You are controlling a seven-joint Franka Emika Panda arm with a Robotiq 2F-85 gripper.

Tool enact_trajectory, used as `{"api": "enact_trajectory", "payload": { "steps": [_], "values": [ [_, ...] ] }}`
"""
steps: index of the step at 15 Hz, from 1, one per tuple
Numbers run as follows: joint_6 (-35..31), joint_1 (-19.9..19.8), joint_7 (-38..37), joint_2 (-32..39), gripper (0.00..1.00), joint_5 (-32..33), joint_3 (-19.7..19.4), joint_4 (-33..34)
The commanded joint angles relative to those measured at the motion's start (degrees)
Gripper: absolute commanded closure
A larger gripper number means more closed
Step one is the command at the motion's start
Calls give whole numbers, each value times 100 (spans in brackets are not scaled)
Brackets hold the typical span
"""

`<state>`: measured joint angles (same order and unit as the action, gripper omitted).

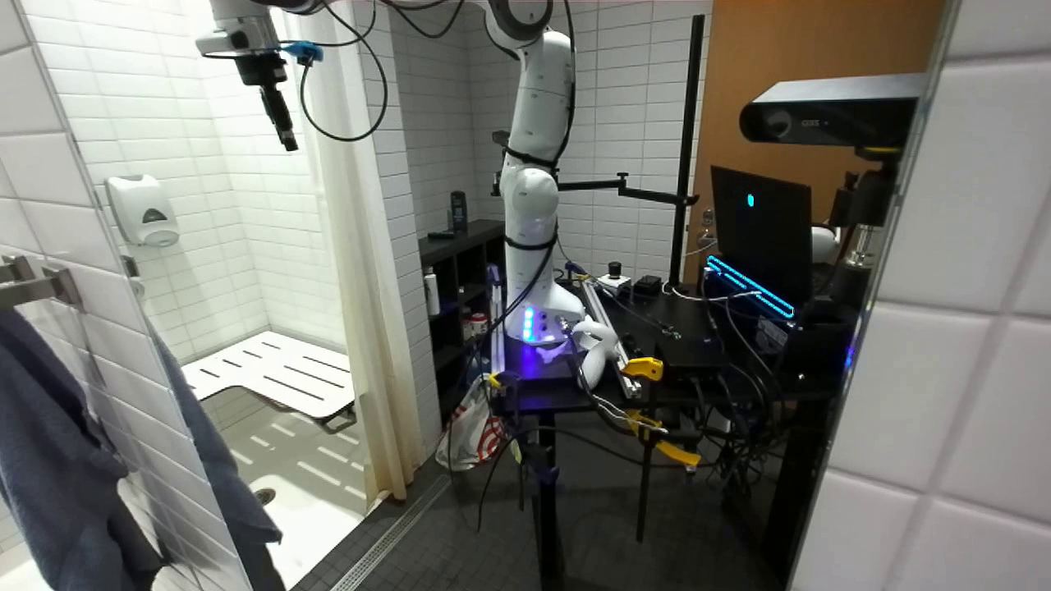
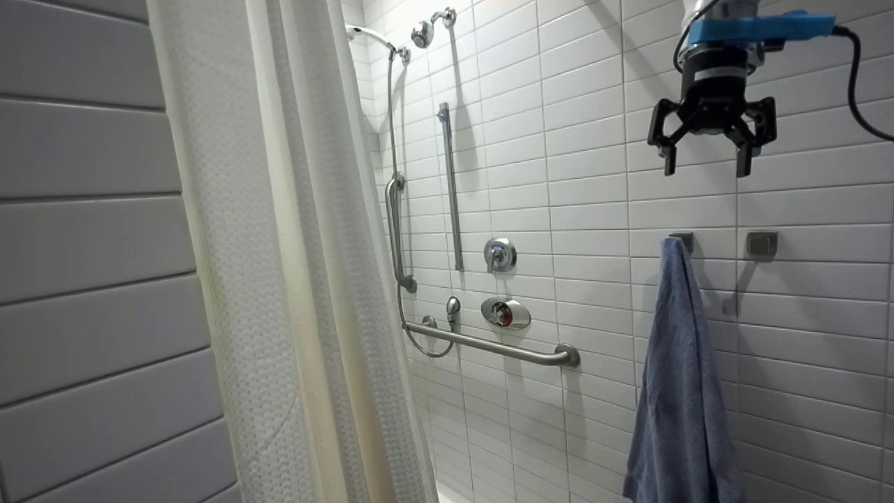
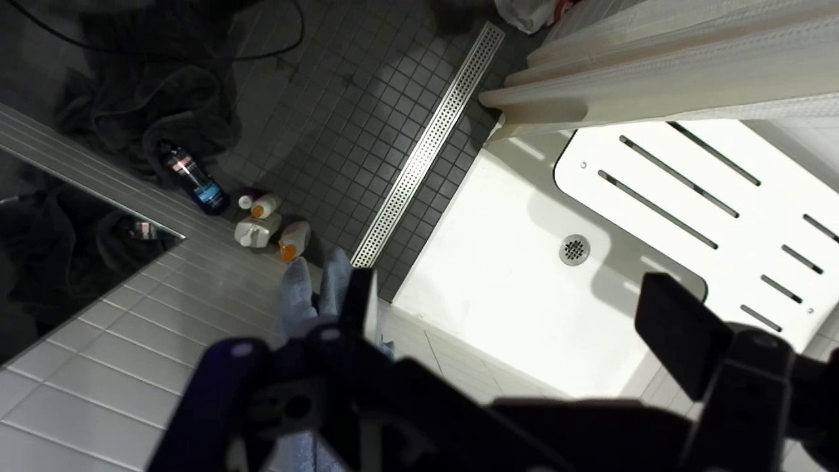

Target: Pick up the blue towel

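Observation:
The blue towel (image 2: pixel 677 391), a limp grey-blue cloth, hangs in long folds from a metal wall hook in an exterior view. Its lower end is cut off there. Grey-blue cloth also shows at the left in an exterior view (image 1: pixel 49 460), in two parts either side of a wall edge. My gripper (image 2: pixel 707 168) is open and empty, pointing down, above the towel's hook in the picture; the depth gap is unclear. It also hangs high at the upper left in an exterior view (image 1: pixel 287 144). In the wrist view the open fingers (image 3: pixel 521 314) show, with the towel (image 3: pixel 298 288) partly hidden behind the left finger.
A second wall hook (image 2: pixel 761 244) is beside the towel. A grab bar (image 2: pixel 489 344) and a shower curtain (image 2: pixel 293 244) stand to the left. A white slotted seat (image 3: pixel 688 196) is over the shower floor. Several bottles (image 3: pixel 259 229) stand on the floor by the wall.

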<state>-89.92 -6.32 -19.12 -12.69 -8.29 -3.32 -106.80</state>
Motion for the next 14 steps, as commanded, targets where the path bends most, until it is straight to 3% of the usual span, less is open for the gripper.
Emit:
{"api": "enact_trajectory", "payload": {
  "steps": [1, 10, 14],
  "values": [
    [303, 35, 171, 247, 0, -198, -69, 282],
    [21, 25, 559, 274, 0, -110, -113, -337],
    [133, 16, 434, 362, 0, -89, -113, -180]
  ]
}}
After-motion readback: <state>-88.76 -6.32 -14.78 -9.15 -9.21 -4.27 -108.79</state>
